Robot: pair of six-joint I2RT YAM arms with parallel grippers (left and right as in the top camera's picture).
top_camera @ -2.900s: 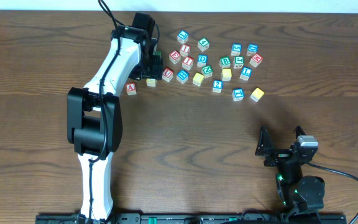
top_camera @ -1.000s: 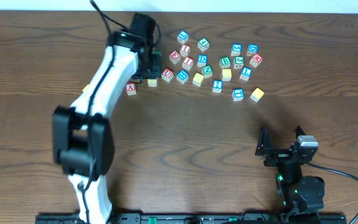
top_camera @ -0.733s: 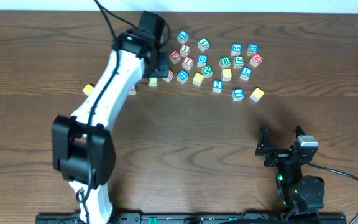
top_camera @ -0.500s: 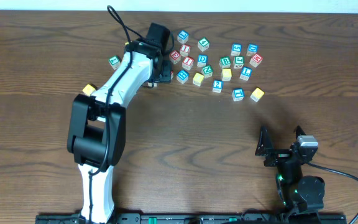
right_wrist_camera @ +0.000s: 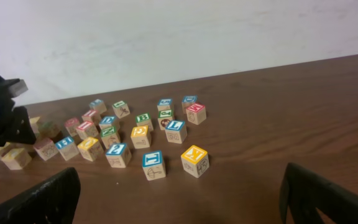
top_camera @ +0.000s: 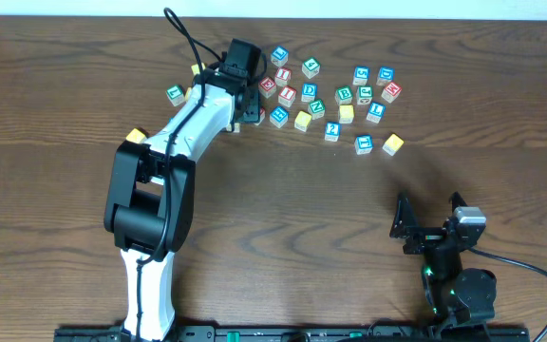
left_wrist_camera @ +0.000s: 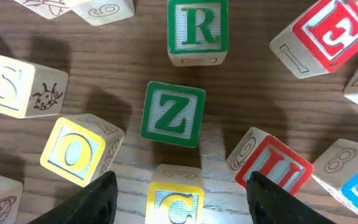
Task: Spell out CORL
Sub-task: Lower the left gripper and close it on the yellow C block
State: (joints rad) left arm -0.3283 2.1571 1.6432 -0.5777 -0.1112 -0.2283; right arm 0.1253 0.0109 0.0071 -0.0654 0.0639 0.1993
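Two arms work this table. The left gripper [left_wrist_camera: 180, 186] hangs over the cubes with its jaws apart, gripping nothing. The right gripper [top_camera: 429, 217] sits toward the table's 4 o'clock, jaws spread wide and empty. From overhead I count some twenty-odd alphabet cubes scattered toward 12 o'clock, a few hidden under the left arm [top_camera: 183, 123]. The table [top_camera: 283, 218] is dark brown wood grain, and a pale wall [right_wrist_camera: 166, 37] stands behind it.

Beneath the left wrist one green Z cube [left_wrist_camera: 173, 114] lies at centre. One white-faced R cube [left_wrist_camera: 197, 28], its letter green, is at its 12 o'clock. One yellow O cube [left_wrist_camera: 79, 149] sits askew at 8 o'clock. One yellow C cube [left_wrist_camera: 174, 204] is at 6 o'clock, between the jaws and untouched. The blue L cube [top_camera: 364, 144] lies at the scatter's 4 o'clock edge, a yellow K cube [top_camera: 393, 143] at its 3 o'clock.
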